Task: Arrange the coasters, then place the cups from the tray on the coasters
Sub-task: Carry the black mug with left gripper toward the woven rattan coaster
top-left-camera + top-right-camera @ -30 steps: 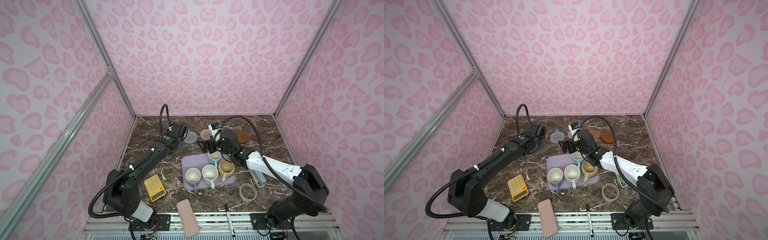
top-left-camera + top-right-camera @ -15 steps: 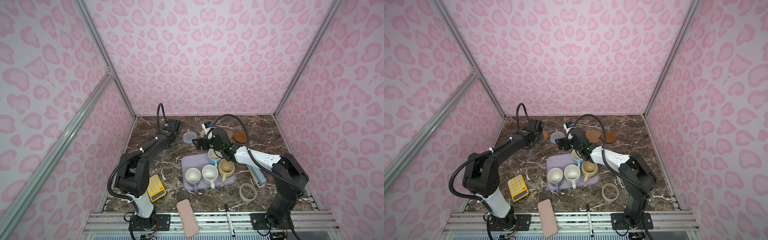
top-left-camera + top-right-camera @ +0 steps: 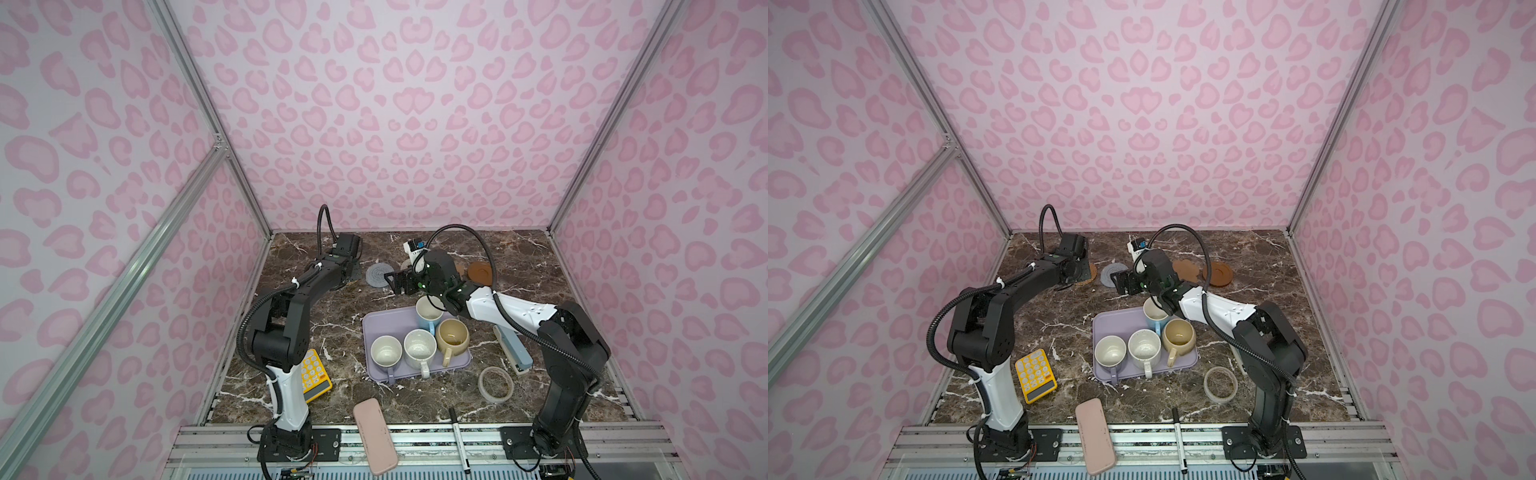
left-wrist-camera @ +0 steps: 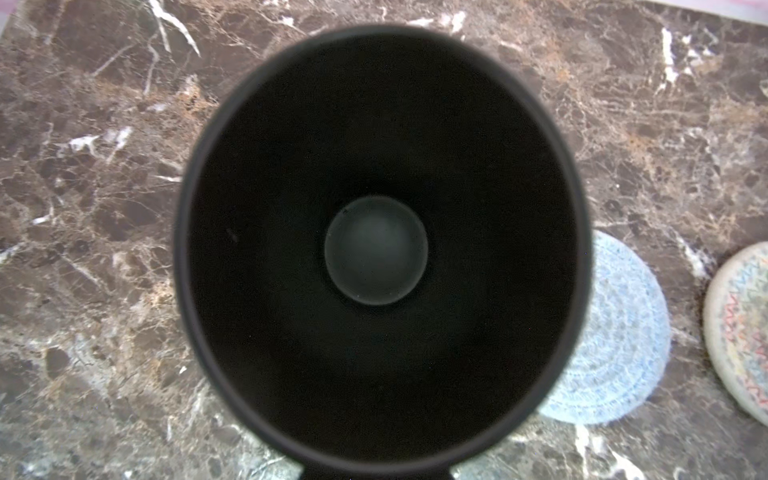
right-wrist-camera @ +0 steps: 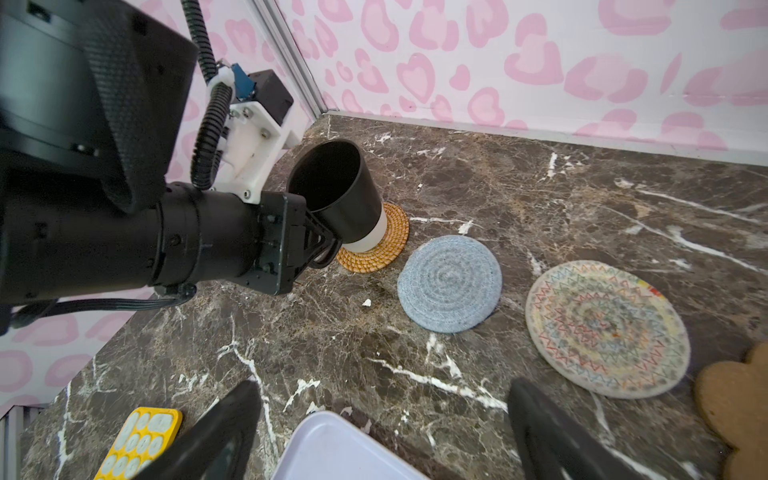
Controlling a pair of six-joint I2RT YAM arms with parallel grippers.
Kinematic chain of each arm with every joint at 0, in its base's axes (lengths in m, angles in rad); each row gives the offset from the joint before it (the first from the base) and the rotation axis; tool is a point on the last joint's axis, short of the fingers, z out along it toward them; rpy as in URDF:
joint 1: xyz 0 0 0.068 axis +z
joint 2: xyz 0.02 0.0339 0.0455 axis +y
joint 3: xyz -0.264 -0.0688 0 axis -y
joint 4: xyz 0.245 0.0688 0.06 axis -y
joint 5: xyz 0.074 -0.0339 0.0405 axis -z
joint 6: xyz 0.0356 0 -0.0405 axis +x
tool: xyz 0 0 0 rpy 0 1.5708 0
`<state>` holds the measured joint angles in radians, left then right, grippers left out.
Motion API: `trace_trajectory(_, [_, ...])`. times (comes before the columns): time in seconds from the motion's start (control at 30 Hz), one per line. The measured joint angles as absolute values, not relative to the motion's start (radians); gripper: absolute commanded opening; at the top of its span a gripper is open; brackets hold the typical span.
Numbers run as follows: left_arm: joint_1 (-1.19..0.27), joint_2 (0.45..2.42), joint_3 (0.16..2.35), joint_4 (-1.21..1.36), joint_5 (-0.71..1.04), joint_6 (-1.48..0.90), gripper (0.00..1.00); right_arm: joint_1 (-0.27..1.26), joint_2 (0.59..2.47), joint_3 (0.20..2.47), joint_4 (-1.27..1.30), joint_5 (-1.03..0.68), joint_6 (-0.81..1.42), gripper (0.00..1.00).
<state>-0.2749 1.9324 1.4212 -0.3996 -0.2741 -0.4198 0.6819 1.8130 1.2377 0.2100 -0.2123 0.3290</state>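
My left gripper (image 5: 320, 245) is shut on the handle of the black cup (image 5: 332, 187). The cup is tilted, its pale base at the orange-tan woven coaster (image 5: 384, 245); contact is unclear. In the left wrist view the black cup (image 4: 376, 249) fills the frame. Beside it lie the grey-blue coaster (image 5: 451, 282), the cream coaster (image 5: 604, 326), the paw coaster (image 5: 735, 407) and the brown disc (image 3: 480, 272). My right gripper (image 5: 384, 390) is open and empty above the far corner of the lavender tray (image 3: 374, 328). On the tray stand the light blue (image 3: 428, 311), beige-yellow (image 3: 452, 334), white speckled (image 3: 419, 349) and lavender (image 3: 386, 353) cups.
A yellow calculator (image 3: 316, 374) lies by the left arm's base. A tape ring (image 3: 495, 384) and a stapler (image 3: 513, 349) sit right of the tray. A pink case (image 3: 374, 436) and a pen (image 3: 457, 436) lie at the front edge.
The left arm has carried the black cup a little toward the back left, onto the orange-tan coaster. The right gripper has shifted a little left and stays open.
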Motion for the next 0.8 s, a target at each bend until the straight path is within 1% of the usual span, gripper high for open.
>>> trace_trajectory(0.27, [-0.275, 1.952, 1.421, -0.391, -0.272, -0.418, 0.02, 0.682, 1.811, 1.224, 0.209, -0.218, 0.333, 0.95])
trace_trajectory(0.47, [-0.276, 1.951, 1.414, -0.388, -0.280, -0.419, 0.02, 0.683, 1.774, 1.200, 0.208, -0.228, 0.341, 0.95])
trace_trajectory(0.8, [-0.278, 1.909, 1.366, -0.398, -0.273, -0.438, 0.02, 0.685, 1.751, 1.171, 0.211, -0.227, 0.348, 0.95])
